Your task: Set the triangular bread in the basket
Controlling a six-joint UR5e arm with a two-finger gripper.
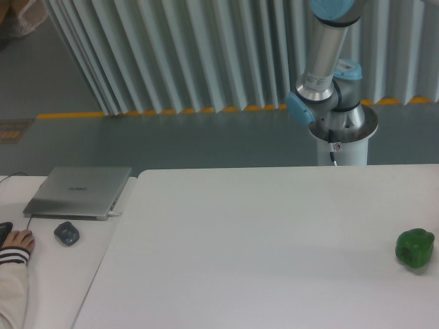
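Only the arm's (328, 75) base and lower joints show, pincer out of view, and with neither bread nor basket visible on the table (274, 240), finding the bread comes first, I'd say.

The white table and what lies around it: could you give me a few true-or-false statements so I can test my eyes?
1. A green pepper sits near the white table's right edge. True.
2. The laptop is open. False: its lid is closed.
3. The pepper sits in a basket. False: no basket shows; it lies on the table.
4. A person's hand rests at the left edge. True.
5. The robot arm's gripper is out of view. True.
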